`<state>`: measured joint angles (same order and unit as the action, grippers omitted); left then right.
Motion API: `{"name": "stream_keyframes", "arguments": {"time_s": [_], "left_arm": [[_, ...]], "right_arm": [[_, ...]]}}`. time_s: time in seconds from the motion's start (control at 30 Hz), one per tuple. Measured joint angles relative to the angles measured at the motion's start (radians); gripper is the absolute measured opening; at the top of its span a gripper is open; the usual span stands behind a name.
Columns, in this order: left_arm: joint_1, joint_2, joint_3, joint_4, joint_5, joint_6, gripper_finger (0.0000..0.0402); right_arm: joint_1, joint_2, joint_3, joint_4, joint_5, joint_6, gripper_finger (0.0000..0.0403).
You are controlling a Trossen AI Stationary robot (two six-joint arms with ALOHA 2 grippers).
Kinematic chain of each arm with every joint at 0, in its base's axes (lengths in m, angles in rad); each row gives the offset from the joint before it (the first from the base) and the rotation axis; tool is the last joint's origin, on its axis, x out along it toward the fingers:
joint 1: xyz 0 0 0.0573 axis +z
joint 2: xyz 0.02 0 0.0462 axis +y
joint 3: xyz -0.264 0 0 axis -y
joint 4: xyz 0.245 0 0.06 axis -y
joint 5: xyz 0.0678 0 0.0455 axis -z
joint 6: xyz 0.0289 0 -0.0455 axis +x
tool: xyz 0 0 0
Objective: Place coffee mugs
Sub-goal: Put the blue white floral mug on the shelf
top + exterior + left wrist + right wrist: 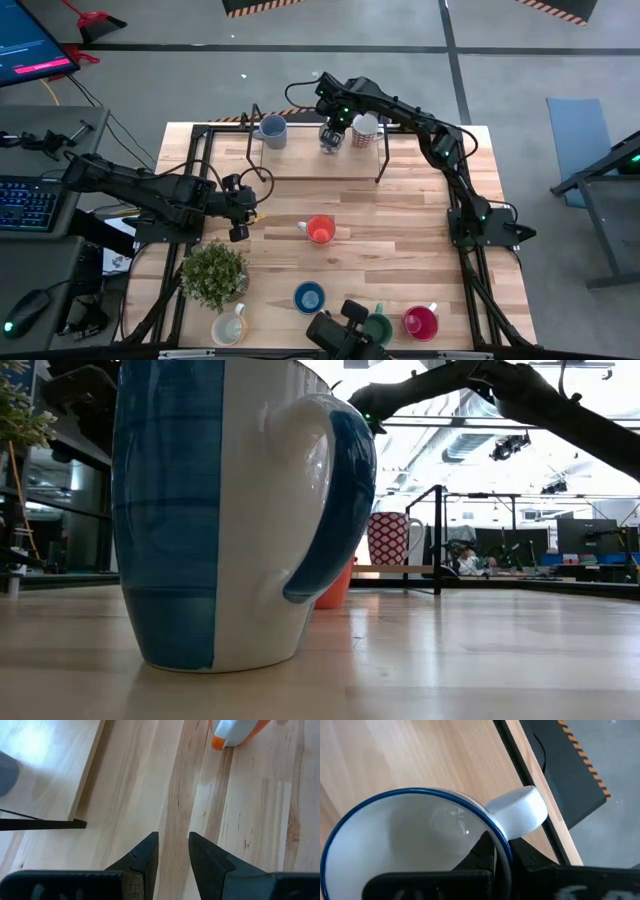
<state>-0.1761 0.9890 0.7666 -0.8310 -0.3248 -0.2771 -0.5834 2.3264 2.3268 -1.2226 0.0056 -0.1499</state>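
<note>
My right gripper [331, 126] reaches to the table's far side and is shut on a white mug with a blue rim [415, 835]. That mug is between a grey-blue mug [271, 130] and a red-patterned white mug [364, 127]. My left gripper [240, 213] hangs open over bare wood at the left, with nothing between its fingers [145, 852]. An orange mug [320, 230] stands at mid-table. Blue [309, 297], cream [229, 328], green [379, 326] and red [420, 322] mugs stand upright along the near edge. My right gripper pinches the mug's rim [495, 837] right beside the handle [520, 810], one finger inside the cup and one outside. The fingers come from above, pointing steeply down. The mug sits upright, mouth up. I cannot tell whether its base rests on the wood below.
A potted green plant [213, 272] stands at the near left. A black-legged frame [383, 160] straddles the table's far strip, where the far mugs are. In the low view the blue mug [240, 510] fills the foreground. Bare wood [400, 235] lies around the orange mug.
</note>
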Motion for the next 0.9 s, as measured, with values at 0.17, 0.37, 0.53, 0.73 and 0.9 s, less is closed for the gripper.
{"name": "stream_keyframes", "arguments": {"time_s": [0.17, 0.37, 0.53, 0.73, 0.9], "left_arm": [[0.000, 0.000, 0.000, 0.003, 0.000, 0.000, 0.0099], [0.000, 0.000, 0.000, 0.012, 0.000, 0.000, 0.0099], [0.000, 0.000, 0.000, 0.016, 0.006, 0.000, 0.0099], [0.000, 0.000, 0.000, 0.016, 0.009, 0.000, 0.0099], [0.000, 0.000, 0.000, 0.015, 0.009, 0.000, 0.0099]], "right_arm": [[0.001, 0.001, 0.000, -0.010, -0.003, 0.018, 0.0000], [0.001, 0.015, 0.000, -0.010, 0.002, 0.014, 0.0015], [0.001, 0.015, 0.000, 0.007, 0.048, 0.012, 0.0040], [-0.001, 0.015, 0.009, 0.017, 0.043, 0.011, 0.0072], [-0.001, 0.014, 0.009, 0.015, 0.063, 0.013, 0.0087]]}}
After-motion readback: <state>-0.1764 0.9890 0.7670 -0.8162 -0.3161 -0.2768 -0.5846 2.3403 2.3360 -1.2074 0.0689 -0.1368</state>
